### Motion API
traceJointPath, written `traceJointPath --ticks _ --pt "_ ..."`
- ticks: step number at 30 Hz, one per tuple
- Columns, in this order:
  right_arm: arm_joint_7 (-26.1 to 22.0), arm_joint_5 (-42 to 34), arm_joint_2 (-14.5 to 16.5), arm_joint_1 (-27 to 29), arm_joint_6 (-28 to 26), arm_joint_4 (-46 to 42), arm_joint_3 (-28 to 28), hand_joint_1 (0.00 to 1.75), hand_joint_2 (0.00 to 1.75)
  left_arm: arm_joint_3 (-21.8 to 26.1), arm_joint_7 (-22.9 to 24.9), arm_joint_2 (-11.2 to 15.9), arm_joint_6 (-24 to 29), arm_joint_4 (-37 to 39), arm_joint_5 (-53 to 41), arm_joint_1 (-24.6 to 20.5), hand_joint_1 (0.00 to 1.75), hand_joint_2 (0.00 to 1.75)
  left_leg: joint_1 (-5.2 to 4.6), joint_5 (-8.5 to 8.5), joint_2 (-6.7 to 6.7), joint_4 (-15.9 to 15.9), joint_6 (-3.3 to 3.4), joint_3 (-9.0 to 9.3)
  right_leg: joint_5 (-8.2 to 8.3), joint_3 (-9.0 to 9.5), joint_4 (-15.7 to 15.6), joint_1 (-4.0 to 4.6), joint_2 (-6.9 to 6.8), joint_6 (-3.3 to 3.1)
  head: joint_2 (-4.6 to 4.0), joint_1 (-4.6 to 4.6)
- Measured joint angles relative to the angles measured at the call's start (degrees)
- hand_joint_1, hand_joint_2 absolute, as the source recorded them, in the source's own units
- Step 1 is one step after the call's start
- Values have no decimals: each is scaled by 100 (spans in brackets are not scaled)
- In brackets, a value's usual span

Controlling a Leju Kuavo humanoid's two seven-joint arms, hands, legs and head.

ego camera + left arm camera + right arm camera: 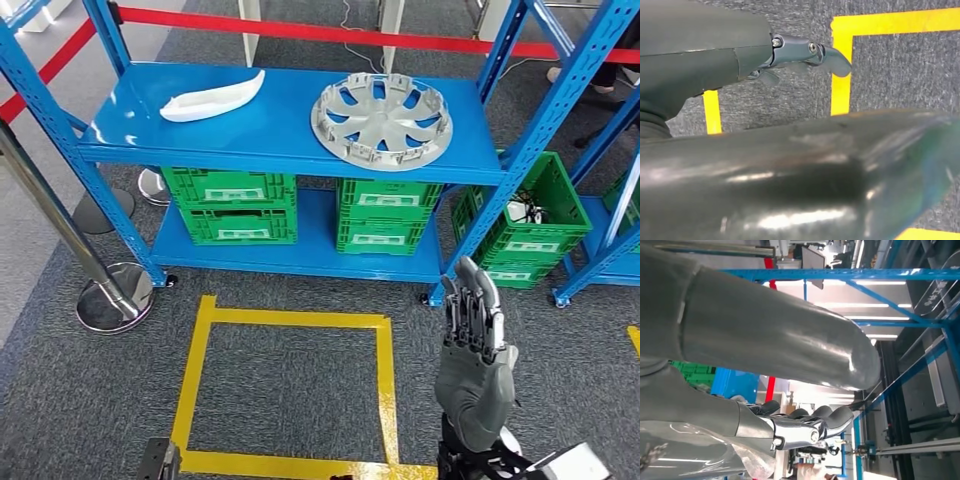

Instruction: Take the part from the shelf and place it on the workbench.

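Step in hand: approach, nothing yet grasped. The right robot hand (473,345) is raised in front of the blue shelf (287,150), palm facing the head camera, fingers extended side by side and holding nothing; it stands well below the shelf's front edge, near the right front upright. The left robot hand (806,52) hangs over the carpet by the yellow floor marking (287,320), empty; whether its fingers are spread or curled cannot be told.

Two candidate parts lie on the top shelf: a silver wheel cover (382,120) toward the right end, a white curved trim piece (211,98) toward the left end. The wheel cover is nearer the raised hand.

Judgement: next move requires lifting and extending the right arm over the shelf's front edge.
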Motion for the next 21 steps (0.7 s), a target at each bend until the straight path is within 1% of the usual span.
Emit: traceJointPath --ticks 1,2,3,4,5,6,7,8,9,10,11,12,13,14,15,16,17,18,19,20,21 --pt "9 2 -2 -15 -2 3 0 0 0 -1 22 0 0 -1 0 -6 0 0 -13 -20 -50 0 2 35 230 74 -260 8 27 -33 0 0" --pt "25 6 -3 -42 -3 9 1 0 0 -1 42 -3 -6 -1 -2 -15 0 0 -17 -43 -105 0 2 66 474 205 -632 17 118 -76 0 -1" --pt "43 13 -4 -76 -3 19 1 0 0 -2 60 -5 -15 -1 -7 -33 0 0 -26 -65 -158 3 -5 85 643 360 -970 17 233 -119 0 -11" --pt "60 25 -4 -114 -5 31 3 0 0 -3 80 -6 -25 -1 -19 -52 0 0 -22 -79 -213 8 -21 86 726 494 -1247 21 329 -145 0 -17" --pt "74 42 -5 -150 -10 43 4 0 0 -4 99 -5 -34 -1 -33 -70 0 0 -8 -84 -263 9 -43 73 729 573 -1392 25 396 -159 0 -25" --pt "83 57 -7 -181 -18 53 5 0 0 -4 113 -2 -36 -2 -47 -82 0 0 4 -82 -314 3 -77 60 694 620 -1441 30 390 -161 0 -28" --pt "91 69 -7 -206 -28 57 5 0 0 -5 125 4 -34 -2 -59 -84 0 0 17 -82 -365 -7 -112 58 678 647 -1491 34 345 -160 0 -26" --pt "105 76 -8 -224 -37 62 5 0 0 -5 130 15 -30 -2 -63 -81 0 0 20 -93 -351 -2 -147 63 678 678 -1521 25 298 -171 0 -26" --pt "120 69 -8 -238 -44 64 4 0 0 -4 133 25 -24 -2 -61 -80 0 0 14 -134 -285 59 -182 45 669 727 -1557 11 248 -194 0 -36" --pt "147 40 -8 -247 -44 67 3 0 0 -3 137 34 -18 -2 -56 -81 0 0 8 -217 -187 225 -218 -24 655 786 -1595 -4 192 -222 0 -49" --pt "179 -10 -8 -252 -40 76 2 0 0 -2 148 41 -13 -1 -50 -76 0 0 18 -342 -71 514 -253 -168 630 843 -1616 -12 136 -248 0 -58" --pt "206 -69 -8 -253 -32 90 -1 0 0 0 160 42 -8 -1 -47 -61 0 0 34 -482 1 879 -288 -365 595 890 -1623 -13 90 -268 0 -70" --pt "226 -132 -8 -253 -17 109 -3 0 0 1 173 43 -5 0 -46 -29 0 0 57 -586 32 1231 -320 -568 560 932 -1624 -14 51 -275 0 -70" --pt "233 -186 -8 -251 -1 129 -7 0 0 2 185 44 -2 1 -48 14 0 0 80 -609 45 1461 -345 -720 524 973 -1624 -17 28 -270 0 -72" --pt "226 -229 -8 -250 17 147 -10 0 0 2 189 45 1 1 -51 57 0 0 100 -515 53 1489 -364 -777 489 1018 -1623 -20 16 -260 0 -72" --pt "215 -270 -8 -249 35 163 -13 0 0 2 191 48 8 1 -54 88 0 0 114 -314 59 1300 -375 -729 451 1070 -1622 -25 8 -246 0 -72" --pt "205 -301 -8 -249 50 175 -15 0 0 2 188 51 18 1 -57 105 0 0 124 -53 69 950 -379 -601 407 1126 -1621 -29 0 -223 0 -73" --pt "196 -320 -8 -247 63 185 -16 0 0 4 184 54 28 1 -58 110 0 0 121 133 83 602 -372 -453 362 1162 -1626 -31 -9 -191 0 -72" --pt "187 -329 -8 -250 76 191 -17 0 0 6 161 55 44 2 -60 107 0 0 106 220 95 288 -352 -315 304 1185 -1630 -28 -15 -151 0 -75" --pt "176 -329 -8 -254 88 195 -17 0 0 8 126 56 61 3 -60 103 0 0 88 215 107 109 -318 -227 258 1198 -1650 -25 -21 -108 0 -75" --pt "161 -326 -8 -257 99 198 -17 0 0 10 78 55 80 4 -60 99 0 0 71 132 111 39 -272 -186 241 1230 -1657 -21 -25 -61 0 -74"
